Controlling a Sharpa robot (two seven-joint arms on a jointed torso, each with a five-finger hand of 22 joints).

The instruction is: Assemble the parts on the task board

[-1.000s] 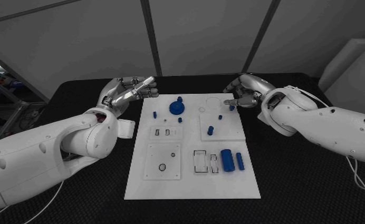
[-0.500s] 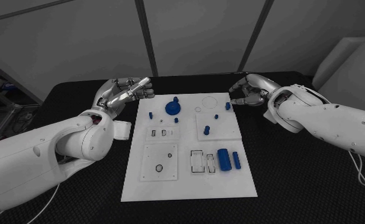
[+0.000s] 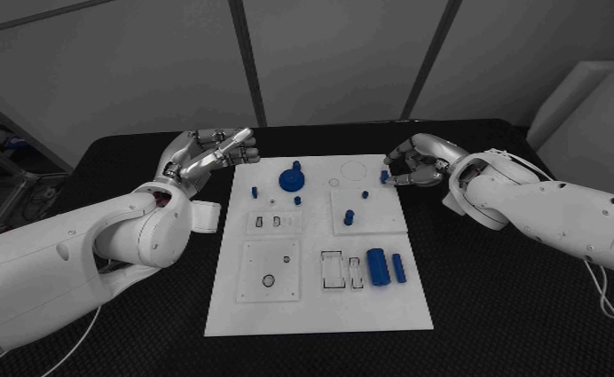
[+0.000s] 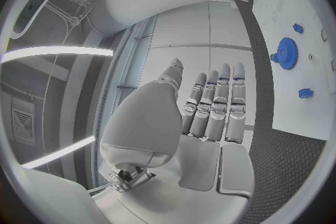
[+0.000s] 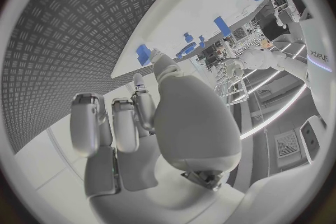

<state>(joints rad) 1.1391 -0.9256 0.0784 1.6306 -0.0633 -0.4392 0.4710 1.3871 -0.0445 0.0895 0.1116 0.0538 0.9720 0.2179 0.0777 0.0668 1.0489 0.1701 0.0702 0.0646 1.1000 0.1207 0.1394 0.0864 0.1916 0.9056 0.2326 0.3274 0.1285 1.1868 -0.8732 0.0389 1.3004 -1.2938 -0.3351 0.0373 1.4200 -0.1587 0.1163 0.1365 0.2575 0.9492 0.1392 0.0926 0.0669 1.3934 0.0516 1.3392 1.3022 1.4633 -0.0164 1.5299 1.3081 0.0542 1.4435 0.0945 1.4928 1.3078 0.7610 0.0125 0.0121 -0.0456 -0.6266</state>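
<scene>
small blue peg (image 3: 384,176) partly hidden behind right hand (image 3: 412,164), grip on it unclear

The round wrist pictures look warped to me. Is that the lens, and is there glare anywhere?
Yes, the lens: in the left wrist view the task board edge bows and bright ceiling strips glare beside the left hand; in the right wrist view the table curves; the head view keeps lines straight.

The right hand (image 3: 412,165) now sits lower at the board's (image 3: 320,306) far right corner, fingers closing around the small blue peg (image 3: 384,176) there, while the left hand (image 3: 211,154) barely shifts.
</scene>
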